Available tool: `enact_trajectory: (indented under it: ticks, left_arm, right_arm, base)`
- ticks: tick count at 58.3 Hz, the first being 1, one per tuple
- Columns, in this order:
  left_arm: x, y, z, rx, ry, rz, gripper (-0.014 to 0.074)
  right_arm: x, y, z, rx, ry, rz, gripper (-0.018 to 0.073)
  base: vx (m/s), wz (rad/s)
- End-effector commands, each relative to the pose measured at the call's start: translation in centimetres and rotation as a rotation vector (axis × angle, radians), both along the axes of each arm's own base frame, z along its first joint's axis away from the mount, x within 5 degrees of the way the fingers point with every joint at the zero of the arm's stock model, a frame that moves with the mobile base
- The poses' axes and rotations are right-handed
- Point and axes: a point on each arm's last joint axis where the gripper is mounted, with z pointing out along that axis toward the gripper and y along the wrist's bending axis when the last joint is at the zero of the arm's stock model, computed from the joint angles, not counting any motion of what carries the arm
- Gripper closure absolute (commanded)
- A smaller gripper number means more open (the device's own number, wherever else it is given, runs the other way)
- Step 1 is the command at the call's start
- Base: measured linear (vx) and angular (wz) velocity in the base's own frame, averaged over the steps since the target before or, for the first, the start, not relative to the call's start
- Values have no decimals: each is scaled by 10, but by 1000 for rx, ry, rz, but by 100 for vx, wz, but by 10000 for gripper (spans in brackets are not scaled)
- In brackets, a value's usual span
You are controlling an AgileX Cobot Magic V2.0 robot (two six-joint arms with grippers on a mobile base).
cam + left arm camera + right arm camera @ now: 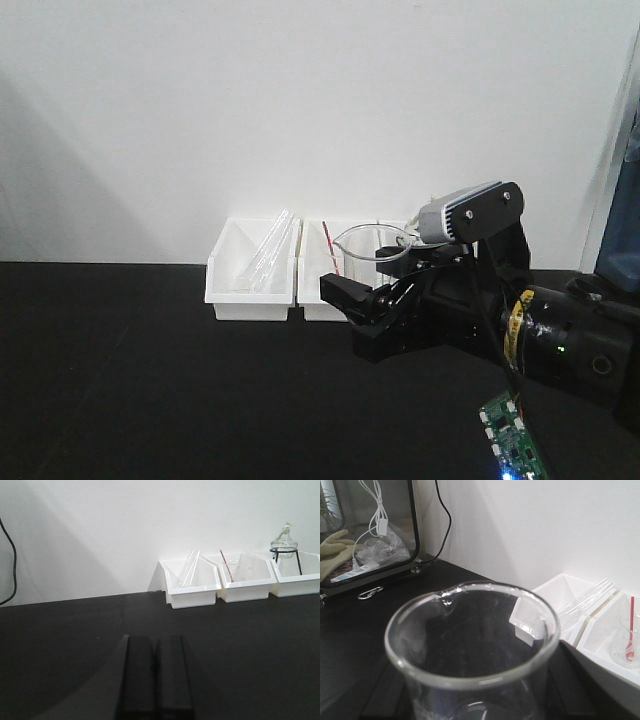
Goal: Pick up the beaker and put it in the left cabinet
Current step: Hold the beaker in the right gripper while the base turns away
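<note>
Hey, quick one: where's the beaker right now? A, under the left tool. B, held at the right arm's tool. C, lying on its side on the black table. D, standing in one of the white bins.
B: the beaker fills the right wrist view, rim up, and the front view shows it at the right tool, with the bins behind it.

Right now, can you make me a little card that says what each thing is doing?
Beaker: upright, looks empty, gripped by right tool
Left tool: shut, holding nothing, above black table
White bins: three in a row against the wall
Flask: standing in an end bin
Left cabinet: partly in view
</note>
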Motion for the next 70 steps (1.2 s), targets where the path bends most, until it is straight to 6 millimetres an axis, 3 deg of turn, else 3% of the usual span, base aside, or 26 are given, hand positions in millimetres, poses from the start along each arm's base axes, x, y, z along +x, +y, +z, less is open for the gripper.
enact_trajectory:
  ticks: [1,70]
  left_arm:
    - [-2,0,3,-22,-84,0,595]
    - [-2,0,3,-22,-84,0,595]
  right_arm:
    - [-8,-1,24,56,-62,26,426]
    - [-7,-1,24,56,-62,25,426]
  base:
    - [0,0]
    - [-3,0]
